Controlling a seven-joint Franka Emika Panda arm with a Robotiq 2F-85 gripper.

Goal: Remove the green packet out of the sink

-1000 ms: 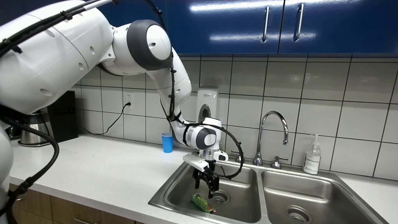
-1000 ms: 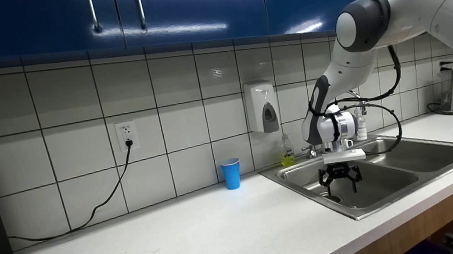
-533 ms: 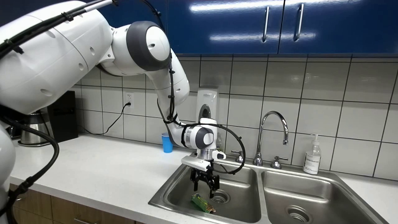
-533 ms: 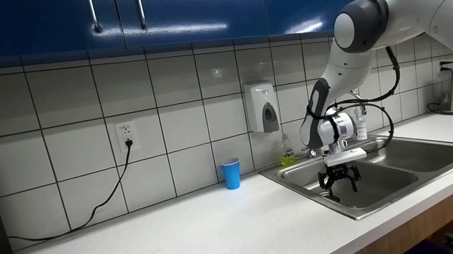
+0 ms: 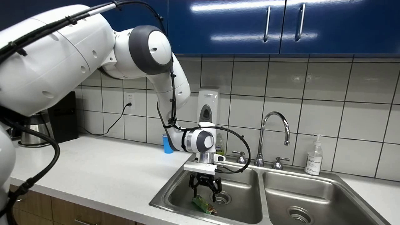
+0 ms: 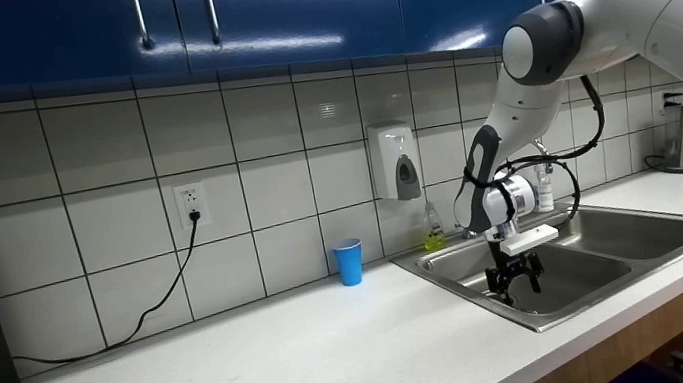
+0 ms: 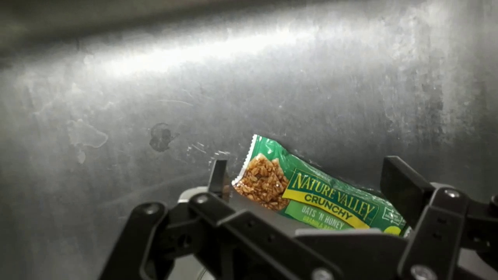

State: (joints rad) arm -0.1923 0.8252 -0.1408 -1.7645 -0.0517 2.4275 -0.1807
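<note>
Holding the claw (image 7: 311,181) wide and pointing it downward, low inside the sink (image 5: 262,187) and near the green packet (image 7: 327,194). Showing a broad gap between the two fingers (image 7: 404,188) in the wrist view, and framing most of the packet's length within that gap. Holding one finger just beside the serrated white edge, next to the printed granola; overlapping the packet's opposite end with the other finger. Being unable to tell contact from mere overlap at either end.

Seeing the packet lying slantwise on the steel floor of the basin (image 5: 240,211) at left in an exterior view, beside the round drain (image 5: 222,198). Reading "Nature Valley", "Crunchy" and "Oats 'n Honey" on its wrapper.

Carrying the claw at the end of the white arm (image 5: 93,40). Finding the curved chrome faucet (image 5: 262,134) rising behind the basins, and a pump bottle (image 5: 314,159) standing to its right. Noting the blue cup (image 6: 349,262) standing upright on the white counter (image 6: 239,366), well apart from the claw, below and to the left of the wall-mounted soap dispenser (image 6: 386,152); spotting a bottle of yellow liquid (image 6: 434,238) standing near the sink's back corner.
</note>
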